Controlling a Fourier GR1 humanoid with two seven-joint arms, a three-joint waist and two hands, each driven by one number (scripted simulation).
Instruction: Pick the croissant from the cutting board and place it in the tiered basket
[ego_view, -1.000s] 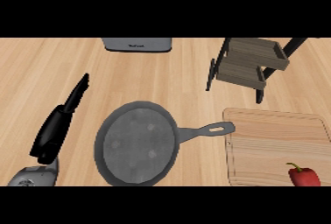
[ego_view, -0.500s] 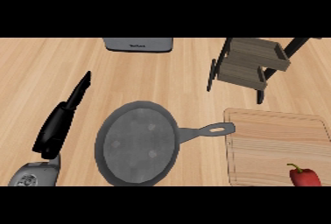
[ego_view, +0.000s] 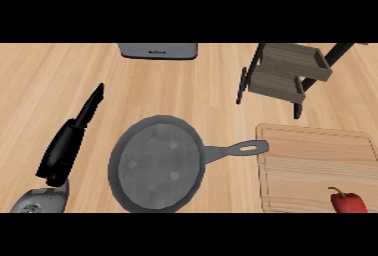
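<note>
A dark pan (ego_view: 156, 167) lies on the wooden counter (ego_view: 184, 90) and serves as the landmark; its round dish is tilted slightly, and its handle (ego_view: 235, 149) runs out to the right, ending in a looped eye just at the left edge of the cutting board (ego_view: 317, 160). The board lies to the right of the pan, pale wood with a groove near its rim; on its lower right corner, well right of the pan, sits a red pepper (ego_view: 348, 201) with a green stem, cut off by the view's edge; no croissant shows on the board or anywhere else in view. Up and to the right of the pan stands the tiered basket (ego_view: 284, 75), wooden trays on dark legs, set apart from the board's top edge. Straight above the pan, at the far edge of the view, is a grey appliance (ego_view: 159, 50), only its near side showing. Left of the pan is the left hand (ego_view: 74, 135), black, its fingers straight and pointing away up the counter, holding nothing, clear of the pan's rim; the grey forearm (ego_view: 40, 200) comes in at the lower left corner. The right hand does not show.
</note>
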